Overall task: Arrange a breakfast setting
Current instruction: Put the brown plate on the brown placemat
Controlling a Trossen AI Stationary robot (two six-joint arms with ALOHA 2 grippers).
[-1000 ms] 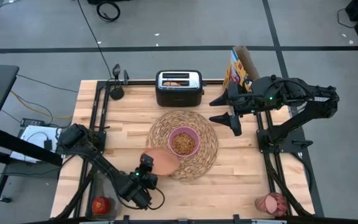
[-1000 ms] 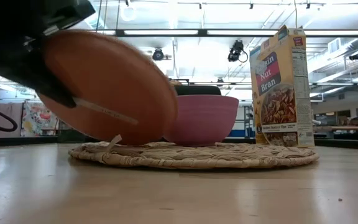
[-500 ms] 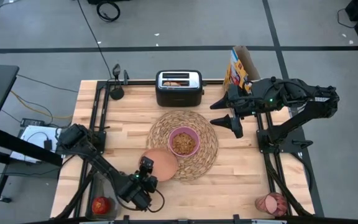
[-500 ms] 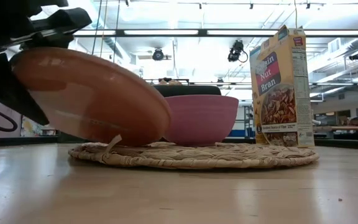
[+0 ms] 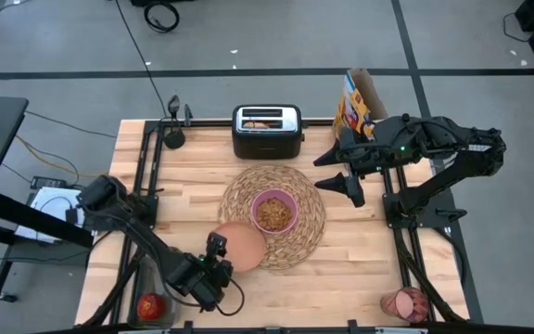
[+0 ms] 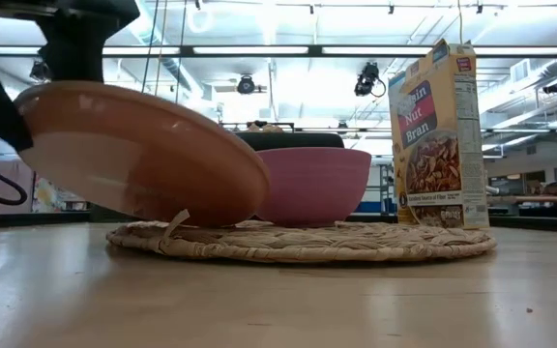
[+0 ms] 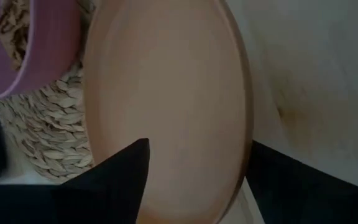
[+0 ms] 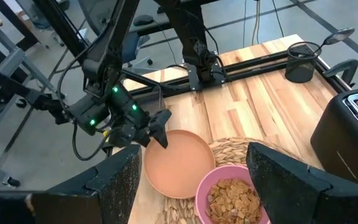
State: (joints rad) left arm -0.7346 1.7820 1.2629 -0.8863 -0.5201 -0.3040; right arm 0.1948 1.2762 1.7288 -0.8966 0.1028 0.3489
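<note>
Wooden table [image 5: 360, 250], plate [image 5: 241, 245] tilted on placemat [image 5: 309, 218], left fingers [image 8: 160, 127] parted, spoon in black cup.

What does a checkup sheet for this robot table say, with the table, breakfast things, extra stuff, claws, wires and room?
Surface: wooden table, bare wood at the front.
Job's things: plate tilted, one edge on the woven placemat; pink bowl of cereal on the placemat; apple at the front left corner; pink tumbler lying at the front right.
Clutter: black toaster and cereal box along the back edge.
Claws: left claw open at the plate's rim; right claw open, raised beside the placemat.
Cables: black cable on the floor.
Surroundings: grey floor, ceiling lights; a person's hand seen.
</note>
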